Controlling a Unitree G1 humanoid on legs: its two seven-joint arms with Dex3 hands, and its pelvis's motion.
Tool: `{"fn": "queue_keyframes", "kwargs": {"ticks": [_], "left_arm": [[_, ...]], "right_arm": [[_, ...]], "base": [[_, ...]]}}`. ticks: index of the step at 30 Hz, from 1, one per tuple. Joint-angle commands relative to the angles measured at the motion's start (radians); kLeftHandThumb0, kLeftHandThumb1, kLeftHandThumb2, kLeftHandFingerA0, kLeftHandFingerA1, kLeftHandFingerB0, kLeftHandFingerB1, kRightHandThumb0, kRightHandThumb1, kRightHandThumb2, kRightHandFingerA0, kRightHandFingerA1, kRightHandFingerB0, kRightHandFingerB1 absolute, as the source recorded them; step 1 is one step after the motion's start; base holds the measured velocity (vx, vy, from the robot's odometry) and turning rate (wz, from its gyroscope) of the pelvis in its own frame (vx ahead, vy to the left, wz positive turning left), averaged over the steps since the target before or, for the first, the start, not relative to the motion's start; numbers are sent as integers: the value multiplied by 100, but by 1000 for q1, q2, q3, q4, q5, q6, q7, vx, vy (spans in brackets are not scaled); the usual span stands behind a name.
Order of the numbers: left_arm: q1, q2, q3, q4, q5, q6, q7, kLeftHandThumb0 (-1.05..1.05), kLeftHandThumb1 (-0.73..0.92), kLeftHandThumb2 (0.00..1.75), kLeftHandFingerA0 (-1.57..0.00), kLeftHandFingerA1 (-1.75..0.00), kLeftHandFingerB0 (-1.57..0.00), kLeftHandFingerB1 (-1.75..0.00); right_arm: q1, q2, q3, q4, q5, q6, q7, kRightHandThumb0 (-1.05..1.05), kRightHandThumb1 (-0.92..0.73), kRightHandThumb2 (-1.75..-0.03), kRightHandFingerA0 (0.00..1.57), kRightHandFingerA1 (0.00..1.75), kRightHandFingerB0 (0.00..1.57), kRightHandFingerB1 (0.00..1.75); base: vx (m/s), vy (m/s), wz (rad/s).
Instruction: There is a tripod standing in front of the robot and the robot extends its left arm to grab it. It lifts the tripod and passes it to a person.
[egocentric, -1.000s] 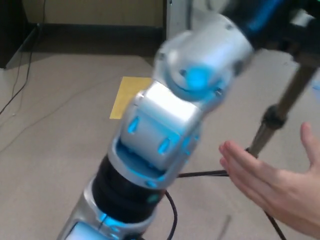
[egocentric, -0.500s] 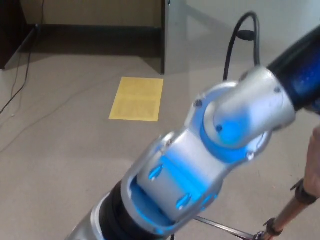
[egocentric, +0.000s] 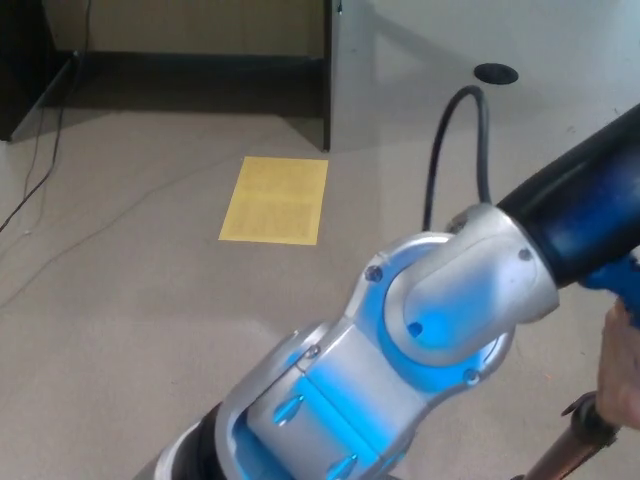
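My left arm rises from the bottom left and crosses the picture to the right edge, silver joints glowing blue, then a dark blue-black forearm. Its hand lies beyond the right edge, out of sight. Only a short piece of the tripod shows: a brown leg with a black clamp in the bottom right corner. A person's hand sits at the right edge, just above that clamp. Whether it touches the leg is unclear. My right hand does not show.
A yellow sheet lies on the beige floor. A black cable loops up behind my arm, near a dark round floor opening. A white cabinet side stands at the back, and thin cables trail at left.
My left arm has swung right and lower in the picture. The tripod leg slid from the upper right to the bottom right corner, and the person's hand moved to the right edge.
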Motion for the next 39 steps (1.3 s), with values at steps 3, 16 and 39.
{"fn": "queue_keyframes", "kwargs": {"ticks": [3,16,39], "left_arm": [[42,39,-2,-2,67,-46,1,-83,46,88,0,-8,0,0],[166,205,205,32,29,-134,-71,-88,46,58,0,0,0,0],[994,450,717,601,11,-766,-49,-28,25,82,-3,-50,0,-47]], "right_arm": [[1,-5,-15,-5,14,15,21,-41,-70,-61,63,41,46,36],[-6,-6,-4,18,-6,-5,-2,-41,-70,-61,67,43,48,37],[-33,-14,-31,34,18,7,4,-40,-69,-61,65,42,45,35]], "base": [[0,0,0],[0,0,0],[0,0,0]]}}
